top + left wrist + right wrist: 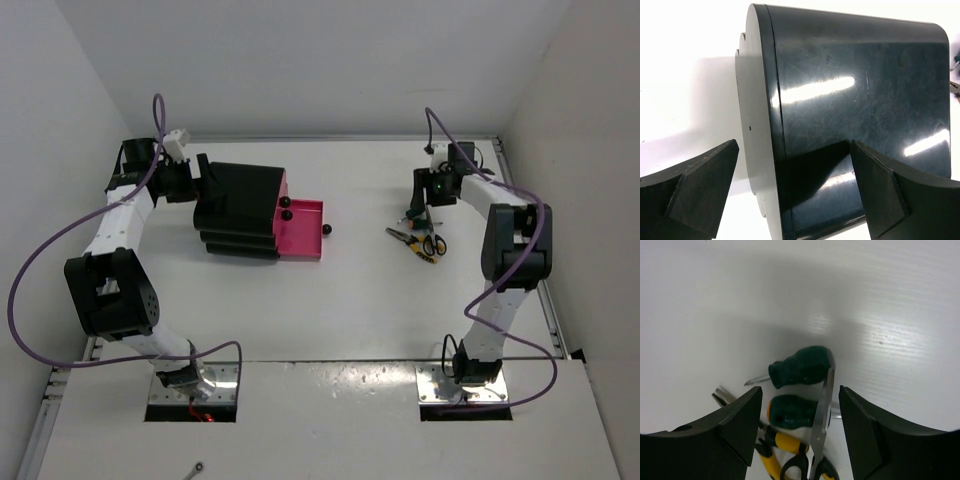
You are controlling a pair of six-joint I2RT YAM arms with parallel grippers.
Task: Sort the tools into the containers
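Observation:
The black cabinet point(240, 210) lies on the table's left with one pink drawer point(300, 232) pulled out; round black knobs point(284, 204) show at its front. My left gripper point(794, 145) is open, its jaws straddling the cabinet's point(855, 100) rear edge. On the right lie the tools point(418, 238) in a heap. My right gripper point(800, 410) hangs open just above them. One green-handled screwdriver point(792, 412) and the scissors' blade point(822, 410) lie between its fingers. A second green screwdriver point(802, 367) lies just beyond, and the yellow-handled pliers point(785, 442) nearer the camera.
White walls close in the table on the left, back and right. Purple cables point(30, 270) loop off both arms. The right arm's elbow point(510, 245) stands just right of the tool heap.

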